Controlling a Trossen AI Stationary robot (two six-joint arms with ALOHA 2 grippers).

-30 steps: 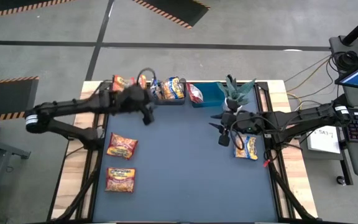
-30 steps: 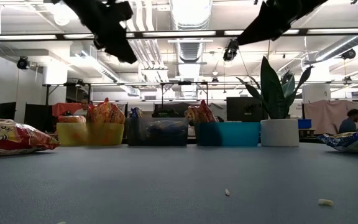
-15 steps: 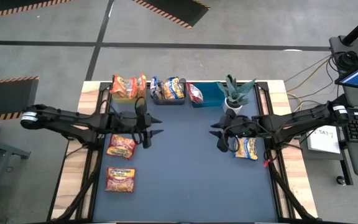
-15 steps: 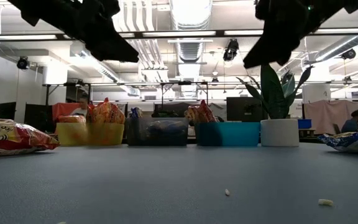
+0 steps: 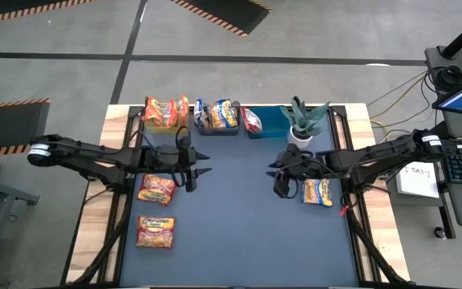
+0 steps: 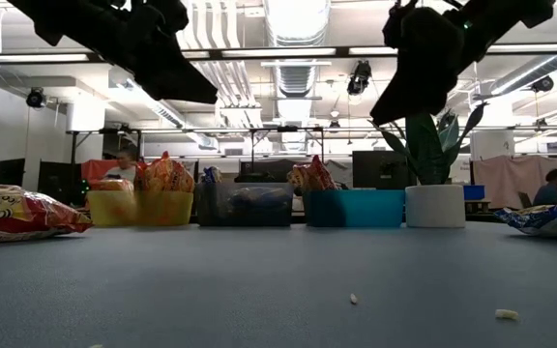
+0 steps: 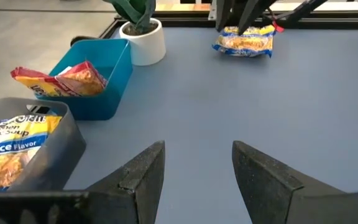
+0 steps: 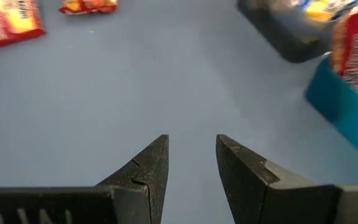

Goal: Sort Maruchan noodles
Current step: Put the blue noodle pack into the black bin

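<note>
Seen from above: lying bare between left gripper [image 5: 201, 164] and right gripper [image 5: 277, 175], both parted, gripping nothing. Orange packets [image 5: 157, 189] lying left, yellow packet [image 5: 318, 192] right.
Low view: bins [image 6: 246, 206] holding noodles.

Open-plan lab: exposed ceiling ducts [image 6: 293, 39], hazard-striped floor [image 5: 223, 14], desks.

Three bins and a potted plant line the table's far edge; loose packets lie at both sides.

Bins [image 5: 165, 120], [image 5: 219, 124], [image 5: 267, 124] each hold noodle packets, apparently; plant [image 5: 301, 128] stands rightmost. Two packets [image 5: 157, 189], [image 5: 156, 231] lie left, one [image 5: 319, 192] right.
</note>
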